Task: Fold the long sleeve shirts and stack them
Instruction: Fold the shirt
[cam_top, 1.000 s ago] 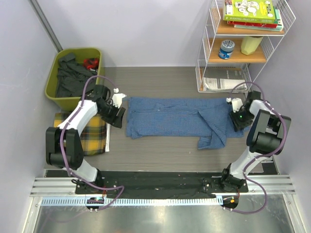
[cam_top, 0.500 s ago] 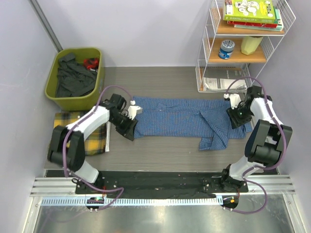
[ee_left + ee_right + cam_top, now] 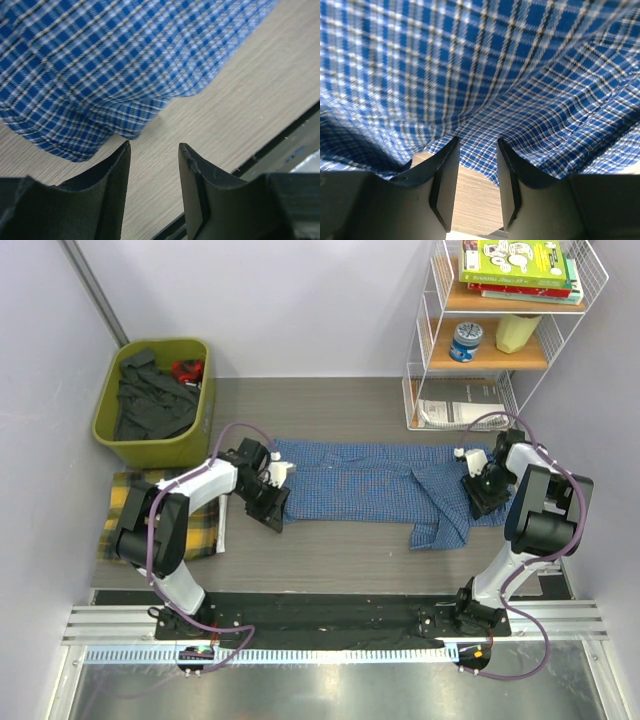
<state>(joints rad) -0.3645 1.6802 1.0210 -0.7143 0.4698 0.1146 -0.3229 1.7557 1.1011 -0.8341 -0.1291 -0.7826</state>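
Note:
The blue checked shirt [image 3: 380, 485] lies spread flat across the middle of the table, one sleeve folded down at its right. It fills the top of the left wrist view [image 3: 115, 60] and most of the right wrist view [image 3: 485, 65]. The yellow plaid shirt [image 3: 115, 510] lies folded at the left, partly under the left arm. My left gripper [image 3: 276, 516] is open at the blue shirt's near left corner, with bare table between its fingers [image 3: 115, 185]. My right gripper [image 3: 486, 502] is open at the shirt's right end, the cloth edge at its fingertips [image 3: 445, 170].
A green bin [image 3: 195, 435] of dark clothes stands at the back left. A white wire shelf [image 3: 425, 350] with books and jars stands at the back right. A black mat [image 3: 330, 612] runs along the near edge.
My left gripper has moved right from beside the yellow shirt to the blue shirt's near left corner. My right gripper has shifted a little left and inward over the shirt's right end.

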